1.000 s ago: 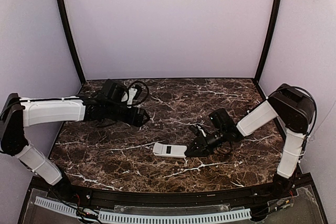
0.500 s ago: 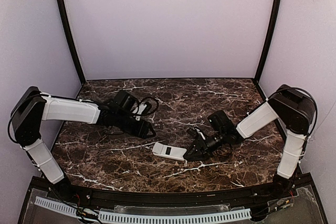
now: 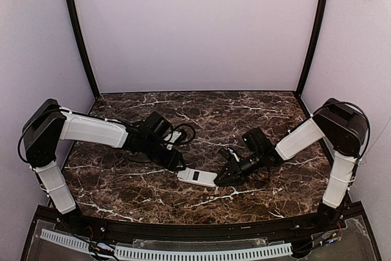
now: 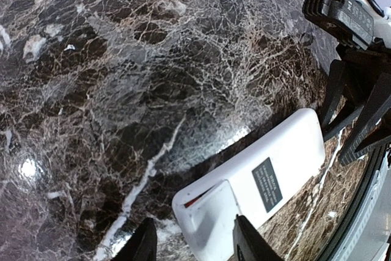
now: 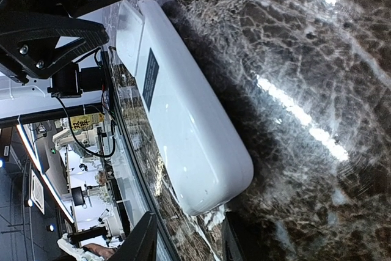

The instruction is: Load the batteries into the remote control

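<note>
The remote control (image 3: 198, 176) lies back-up on the marble table, white with a small dark label. My left gripper (image 3: 179, 166) is open at its left end. In the left wrist view the remote (image 4: 269, 175) shows a battery cover with a thin red sliver in its seam, and its end sits between my open gripper's (image 4: 195, 247) fingers. My right gripper (image 3: 219, 180) is open at the remote's right end. In the right wrist view the remote's (image 5: 183, 120) rounded end lies just ahead of the open gripper (image 5: 189, 242). No batteries are in view.
The dark marble table (image 3: 244, 114) is walled by pale panels at the back and sides. A black rail (image 3: 195, 230) runs along the near edge. The left gripper's black body (image 5: 55, 10) shows beyond the remote in the right wrist view.
My left arm has swung right and toward the front, from just behind and left of the remote to the remote's left end. The right gripper has stayed at the remote's right end.
</note>
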`<act>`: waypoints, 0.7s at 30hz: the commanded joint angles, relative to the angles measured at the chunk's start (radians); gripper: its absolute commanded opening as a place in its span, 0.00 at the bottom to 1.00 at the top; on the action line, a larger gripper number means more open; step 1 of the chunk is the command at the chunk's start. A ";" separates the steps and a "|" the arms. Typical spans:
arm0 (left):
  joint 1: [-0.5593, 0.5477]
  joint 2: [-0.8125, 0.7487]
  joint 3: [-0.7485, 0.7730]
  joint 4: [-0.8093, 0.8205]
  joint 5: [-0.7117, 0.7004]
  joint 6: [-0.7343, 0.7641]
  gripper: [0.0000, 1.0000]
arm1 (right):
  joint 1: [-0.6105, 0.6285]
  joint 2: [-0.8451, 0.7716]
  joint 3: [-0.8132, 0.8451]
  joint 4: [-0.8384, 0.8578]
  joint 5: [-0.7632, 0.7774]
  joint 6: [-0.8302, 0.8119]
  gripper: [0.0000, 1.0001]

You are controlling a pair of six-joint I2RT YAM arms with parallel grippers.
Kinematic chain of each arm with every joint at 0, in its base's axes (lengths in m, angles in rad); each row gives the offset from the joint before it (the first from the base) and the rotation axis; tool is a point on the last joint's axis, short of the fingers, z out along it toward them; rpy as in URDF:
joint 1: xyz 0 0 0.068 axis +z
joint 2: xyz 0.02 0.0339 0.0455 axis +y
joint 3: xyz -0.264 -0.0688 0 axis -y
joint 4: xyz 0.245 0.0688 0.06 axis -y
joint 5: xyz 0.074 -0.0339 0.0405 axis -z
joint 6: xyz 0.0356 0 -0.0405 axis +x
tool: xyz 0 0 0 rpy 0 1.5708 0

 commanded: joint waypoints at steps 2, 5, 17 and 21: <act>-0.003 0.012 0.029 -0.046 -0.012 -0.004 0.40 | -0.003 0.006 0.014 -0.002 0.022 -0.003 0.35; -0.009 0.017 0.033 -0.050 -0.009 -0.007 0.38 | -0.002 0.008 0.016 0.002 0.020 -0.001 0.35; -0.013 0.039 0.041 -0.070 0.009 -0.016 0.27 | 0.000 0.017 0.020 0.015 0.014 0.007 0.34; -0.015 0.044 0.043 -0.072 0.019 -0.025 0.23 | 0.002 0.018 0.018 0.019 0.014 0.008 0.32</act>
